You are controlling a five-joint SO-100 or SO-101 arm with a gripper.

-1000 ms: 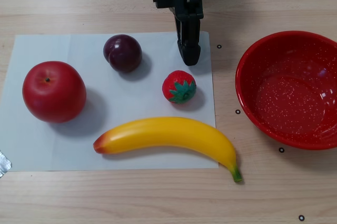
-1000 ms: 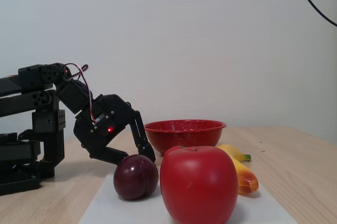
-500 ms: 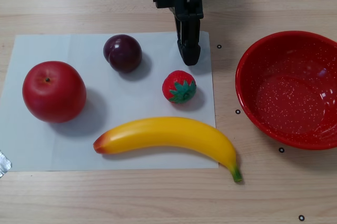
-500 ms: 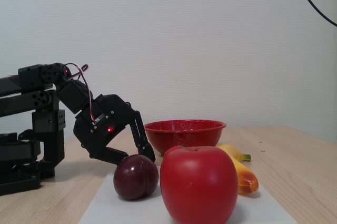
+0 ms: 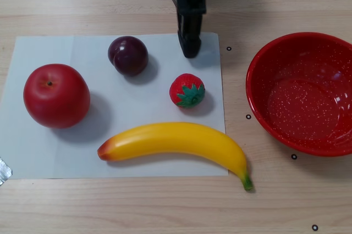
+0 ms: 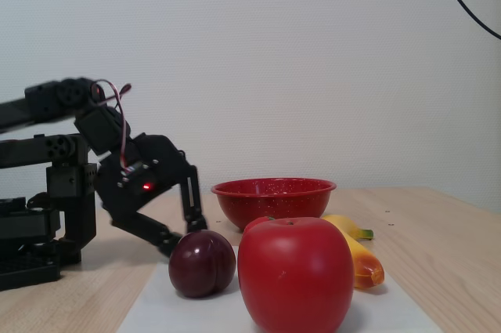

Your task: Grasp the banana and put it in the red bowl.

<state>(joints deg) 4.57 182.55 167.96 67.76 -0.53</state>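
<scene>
Banana first: the long glossy yellow plastic banana lies left-to-right in the other view, orange-red end left, green stem lower right, near the speckled round red bowl. In the fixed view, the black jaws stand apart, holding nothing, beside the dark plum.

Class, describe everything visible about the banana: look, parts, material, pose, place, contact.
The banana is long, curved, glossy yellow and plastic-looking, orange-red at its left end in the other view, with a green stem tip at the right. It lies flat, mostly on the white paper, its stem end on the wooden table. Nothing grips it.
</scene>
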